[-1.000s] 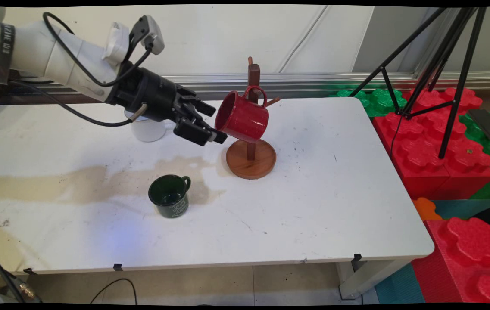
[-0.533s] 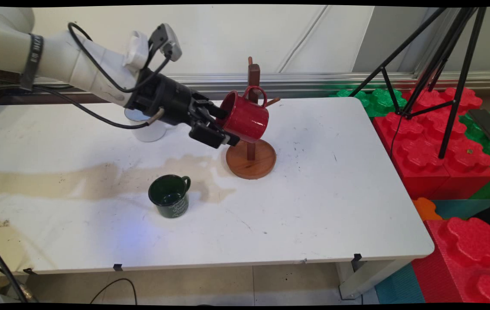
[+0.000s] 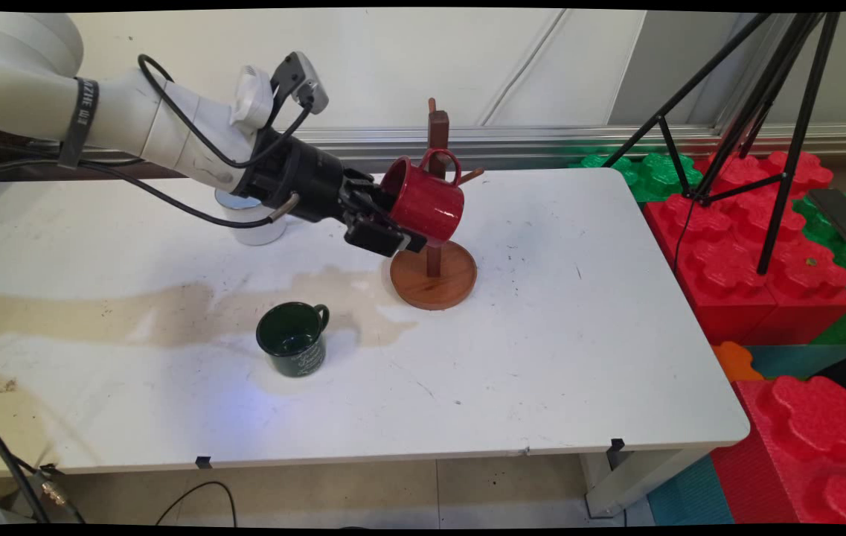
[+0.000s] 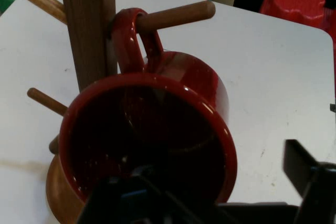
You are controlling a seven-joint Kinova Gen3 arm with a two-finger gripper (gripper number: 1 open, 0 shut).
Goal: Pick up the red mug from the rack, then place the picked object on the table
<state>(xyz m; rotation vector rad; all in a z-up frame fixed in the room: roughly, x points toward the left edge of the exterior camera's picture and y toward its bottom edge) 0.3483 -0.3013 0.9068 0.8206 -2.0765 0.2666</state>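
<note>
A red mug (image 3: 426, 208) hangs by its handle on a peg (image 4: 173, 17) of the wooden mug tree (image 3: 434, 279), its mouth tilted towards the arm. My gripper (image 3: 402, 221) is open at the mug's mouth. One finger reaches inside the mug and the other lies outside, under its lower wall. In the hand view the red mug (image 4: 157, 129) fills the middle, the tree's post (image 4: 86, 24) rises behind it, and the gripper (image 4: 220, 195) straddles the near rim. The outer finger (image 4: 310, 174) shows at the right.
A dark green mug (image 3: 292, 339) stands upright on the white table (image 3: 542, 335), in front of the arm. A white mug (image 3: 255, 227) sits behind the arm, partly hidden. A black tripod (image 3: 765, 112) and red and green foam blocks (image 3: 757, 260) stand off the table's right edge.
The gripper has moved right and slightly down, from just short of the red mug's mouth to straddling its rim. The mugs and tree have not moved.
</note>
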